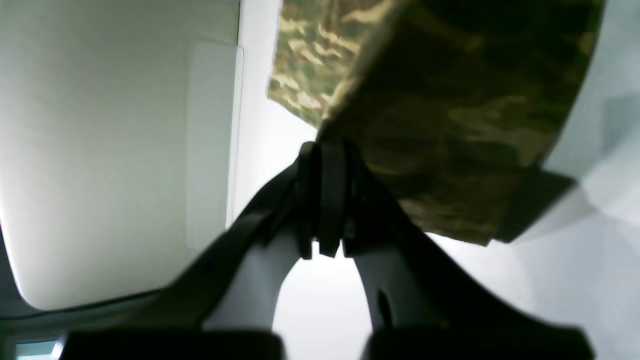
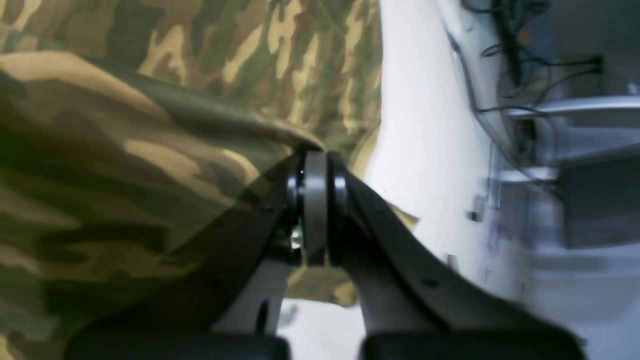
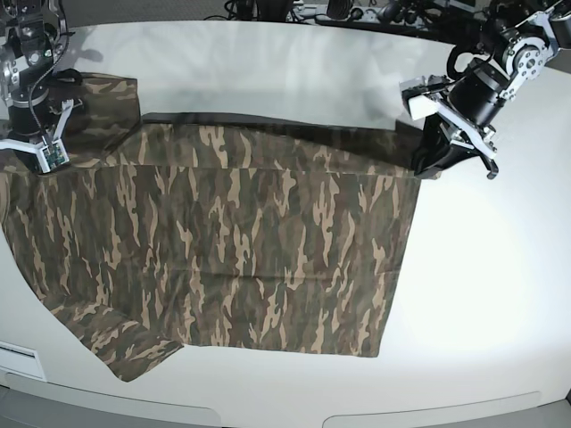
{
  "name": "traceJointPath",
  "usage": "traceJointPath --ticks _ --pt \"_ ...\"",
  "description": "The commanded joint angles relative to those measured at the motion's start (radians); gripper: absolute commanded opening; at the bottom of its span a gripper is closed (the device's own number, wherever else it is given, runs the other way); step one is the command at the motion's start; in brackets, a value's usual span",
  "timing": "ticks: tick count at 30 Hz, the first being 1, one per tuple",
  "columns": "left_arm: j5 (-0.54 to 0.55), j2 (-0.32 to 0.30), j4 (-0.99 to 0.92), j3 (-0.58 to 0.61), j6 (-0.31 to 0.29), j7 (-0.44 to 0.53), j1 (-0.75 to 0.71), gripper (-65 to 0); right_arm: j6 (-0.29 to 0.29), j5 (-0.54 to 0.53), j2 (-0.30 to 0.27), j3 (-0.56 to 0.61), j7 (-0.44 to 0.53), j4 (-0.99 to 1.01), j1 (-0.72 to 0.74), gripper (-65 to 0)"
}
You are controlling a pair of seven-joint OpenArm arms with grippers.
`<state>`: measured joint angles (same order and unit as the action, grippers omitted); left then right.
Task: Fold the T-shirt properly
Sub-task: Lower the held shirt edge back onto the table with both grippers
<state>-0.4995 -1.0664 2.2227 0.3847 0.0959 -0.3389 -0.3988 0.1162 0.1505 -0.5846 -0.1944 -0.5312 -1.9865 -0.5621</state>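
Note:
The camouflage T-shirt (image 3: 250,241) lies spread across the white table, with a sleeve at the front left. Its far edge is raised off the surface and casts a dark shadow behind it. My left gripper (image 3: 426,168) is at the shirt's far right corner, and the left wrist view shows this gripper (image 1: 324,150) shut on the edge of the cloth (image 1: 450,110). My right gripper (image 3: 40,156) is at the shirt's far left side, and in the right wrist view it (image 2: 315,157) is pinched shut on a fold of the fabric (image 2: 150,150).
The white table (image 3: 482,294) extends to the right of the shirt and behind it. Cables and equipment (image 2: 510,50) sit beyond the far table edge. The rounded front edge of the table (image 3: 268,415) runs just below the shirt's hem.

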Motion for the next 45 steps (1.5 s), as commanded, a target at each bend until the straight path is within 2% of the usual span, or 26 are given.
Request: traceJointPath --ticks 1,5,10,13,16,18,22,24,30,38,43,45 --pt "-0.002 -0.009 0.002 -0.007 0.016 0.017 0.019 -65.0 -0.008 0.003 -0.020 -0.010 0.021 0.004 0.023 -65.0" --pt "0.070 0.018 -0.049 -0.007 0.011 0.071 0.060 -65.0 0.008 0.002 -0.020 -0.010 0.024 0.069 0.085 -65.0" --pt "0.127 0.074 -0.154 -0.007 -0.061 0.126 0.135 -65.0 0.013 -0.066 -0.020 -0.010 0.024 0.126 0.144 -65.0" --pt "0.171 0.106 -0.203 -0.007 -0.068 0.134 0.169 -65.0 0.039 -0.076 -0.020 -0.010 0.027 0.137 0.158 -65.0" --pt "0.176 0.124 -0.219 -0.007 -0.121 0.139 0.182 -65.0 0.068 -0.081 -0.019 -0.010 0.035 0.137 0.158 -65.0" --pt "0.176 0.125 -0.219 -0.007 -0.165 0.173 0.183 -65.0 0.068 -0.106 -0.020 -0.010 0.038 0.137 0.158 -65.0" --pt "0.176 0.121 -0.219 -0.007 -0.306 0.232 0.197 -65.0 0.069 -0.136 -0.019 -0.010 0.039 0.137 0.158 -65.0" --pt "0.177 0.116 -0.220 -0.005 -0.352 0.235 0.214 -65.0 0.069 -0.136 -0.020 -0.010 0.039 0.137 0.158 -65.0" --pt "0.229 0.074 -0.222 -0.005 -0.359 0.239 0.266 -65.0 0.069 -0.136 -0.020 -0.010 0.038 0.137 0.158 -65.0" --pt "0.274 0.010 -0.222 -0.005 -0.383 0.292 0.297 -65.0 0.069 -0.136 -0.019 -0.010 0.038 0.137 0.158 -65.0" --pt "0.273 -0.010 -0.222 -0.005 -0.467 0.319 0.297 -65.0 0.068 -0.136 -0.020 -0.010 0.038 0.137 0.158 -65.0" --pt "0.272 -0.026 -0.222 -0.005 -0.470 0.339 0.297 -65.0 0.067 -0.135 -0.019 -0.010 0.038 0.137 0.158 -65.0"
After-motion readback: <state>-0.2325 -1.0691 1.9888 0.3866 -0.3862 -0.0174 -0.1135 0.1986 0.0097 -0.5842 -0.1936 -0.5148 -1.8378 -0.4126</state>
